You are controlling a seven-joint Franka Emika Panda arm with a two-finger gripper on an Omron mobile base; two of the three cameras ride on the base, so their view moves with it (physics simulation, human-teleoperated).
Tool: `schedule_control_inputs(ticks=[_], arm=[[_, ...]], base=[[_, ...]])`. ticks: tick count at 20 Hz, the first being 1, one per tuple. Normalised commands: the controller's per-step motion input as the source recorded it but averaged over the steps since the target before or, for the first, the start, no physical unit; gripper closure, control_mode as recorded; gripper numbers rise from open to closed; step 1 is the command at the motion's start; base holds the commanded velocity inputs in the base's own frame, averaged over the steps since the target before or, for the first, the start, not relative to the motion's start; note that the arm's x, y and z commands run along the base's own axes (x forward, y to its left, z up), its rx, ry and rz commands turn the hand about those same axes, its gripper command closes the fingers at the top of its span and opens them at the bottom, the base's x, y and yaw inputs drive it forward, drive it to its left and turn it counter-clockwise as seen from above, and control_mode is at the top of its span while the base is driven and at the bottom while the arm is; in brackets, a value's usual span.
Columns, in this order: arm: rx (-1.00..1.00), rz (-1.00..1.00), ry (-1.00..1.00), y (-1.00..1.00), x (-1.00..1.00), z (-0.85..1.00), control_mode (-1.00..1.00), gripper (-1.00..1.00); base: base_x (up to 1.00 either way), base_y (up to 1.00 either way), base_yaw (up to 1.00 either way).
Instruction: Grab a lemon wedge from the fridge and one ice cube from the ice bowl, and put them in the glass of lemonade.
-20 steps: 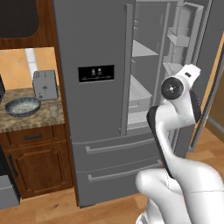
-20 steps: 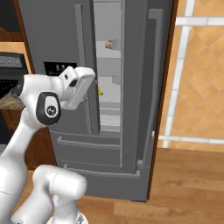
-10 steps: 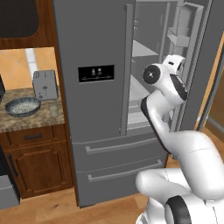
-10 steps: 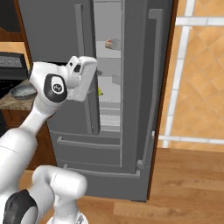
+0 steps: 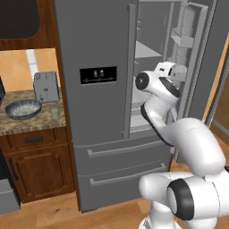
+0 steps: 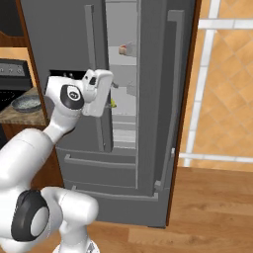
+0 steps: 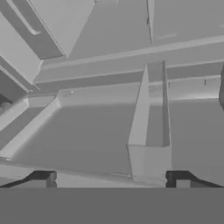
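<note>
So far only the opening stage looks done: the fridge (image 5: 96, 103) has its right door swung wide, and the gripper (image 6: 114, 85) is at the open compartment, jaws spread wide apart and empty. Ahead of the jaws lie bare grey shelves. A small yellow-green speck (image 6: 112, 103) just below them may be the lemon wedge, though it is too small to tell. The ice bowl (image 5: 23, 108) and the glass of lemonade (image 5: 54, 112) sit on the counter, well off to the jaws' left. Wedge and ice cube both remain.
</note>
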Motion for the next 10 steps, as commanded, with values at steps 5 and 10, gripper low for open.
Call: schedule_control_inputs(ticks=[5, 10], arm=[[-0.03, -0.12, 0.01, -0.5, 0.35, -0.04, -1.0, -1.0], [-0.01, -0.15, 0.04, -0.91, 0.07, -0.1, -1.0, -1.0]], base=[[0.0, 0.0, 0.0], [0.0, 0.0, 0.0]])
